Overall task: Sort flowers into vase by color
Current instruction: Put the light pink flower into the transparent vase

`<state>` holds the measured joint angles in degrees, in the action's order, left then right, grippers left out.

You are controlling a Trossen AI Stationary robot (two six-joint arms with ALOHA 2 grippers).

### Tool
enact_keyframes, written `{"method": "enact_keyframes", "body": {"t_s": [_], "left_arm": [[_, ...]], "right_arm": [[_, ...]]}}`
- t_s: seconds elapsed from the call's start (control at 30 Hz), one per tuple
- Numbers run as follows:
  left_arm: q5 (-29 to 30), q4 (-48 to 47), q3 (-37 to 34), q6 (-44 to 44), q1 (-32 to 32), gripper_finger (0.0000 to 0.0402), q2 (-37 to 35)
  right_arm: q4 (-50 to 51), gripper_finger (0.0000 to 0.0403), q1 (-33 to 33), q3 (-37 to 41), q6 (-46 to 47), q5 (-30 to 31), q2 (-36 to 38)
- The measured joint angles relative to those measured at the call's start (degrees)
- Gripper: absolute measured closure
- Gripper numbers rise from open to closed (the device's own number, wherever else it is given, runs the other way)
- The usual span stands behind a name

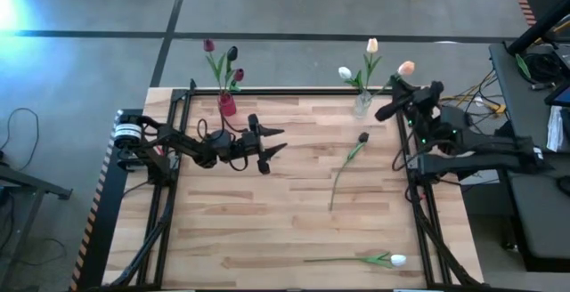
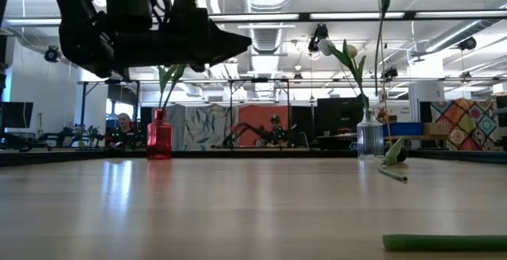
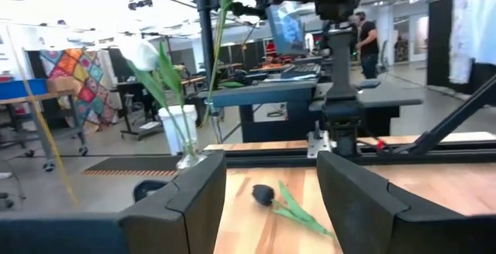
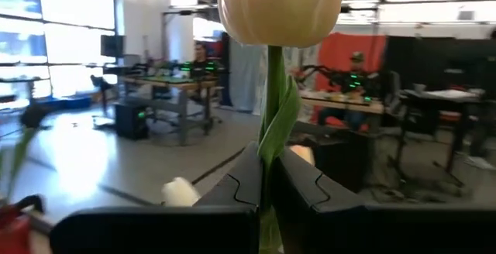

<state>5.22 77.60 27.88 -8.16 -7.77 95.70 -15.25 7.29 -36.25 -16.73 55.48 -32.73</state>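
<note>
My right gripper [image 1: 392, 105] is shut on a peach tulip [image 1: 406, 68] at the far right, beside a clear vase [image 1: 362, 105] that holds white and cream tulips. The tulip's head fills the top of the right wrist view [image 4: 280, 6]. My left gripper [image 1: 267, 145] hangs open and empty above the table, right of a red vase [image 1: 227, 105] that holds three dark tulips. A dark tulip [image 1: 362, 137] lies flat on the table right of centre; it also shows between the open fingers in the left wrist view [image 3: 263, 194]. A white tulip [image 1: 397, 260] lies near the front edge. My right gripper pinches the peach tulip's green stem [image 4: 269, 169] between its two fingers, a little below the head. The fingers reach in roughly level and lie across the stem. The tulip stands upright, head above the fingers, its stem [image 2: 381, 62] hanging down beside the clear vase [image 2: 368, 137].
Black frame rails run along the table's left, right and far edges [image 1: 294, 94]. The middle and near left of the wooden top are bare boards. People sit at desks in the room beyond the table.
</note>
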Motion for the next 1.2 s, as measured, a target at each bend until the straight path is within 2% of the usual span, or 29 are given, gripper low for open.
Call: {"method": "enact_keyframes", "body": {"t_s": [0.13, 0.37, 0.6, 1.2], "left_arm": [[0.37, 0.91, -0.33, -0.36, 0.0, 0.0214, 0.0], [0.39, 1.49, -0.3, -0.56, 0.0, 0.0214, 0.0], [0.39, 1.55, -0.3, -0.61, 0.0, 0.0214, -0.01], [0.39, 1.71, -0.3, 0.33, 0.0, 0.0214, -0.04]], "right_arm": [[0.11, 0.039, 4.77, 0.0, 0.78, -1.15, -0.09], [0.17, 0.039, 13.48, 0.0, 6.96, -8.83, -0.7], [1.63, 0.039, 19.54, 0.0, 12.82, -13.84, -4.51], [2.49, 0.0381, 23.39, 0.07, 14.66, -14.93, -9.95]]}}
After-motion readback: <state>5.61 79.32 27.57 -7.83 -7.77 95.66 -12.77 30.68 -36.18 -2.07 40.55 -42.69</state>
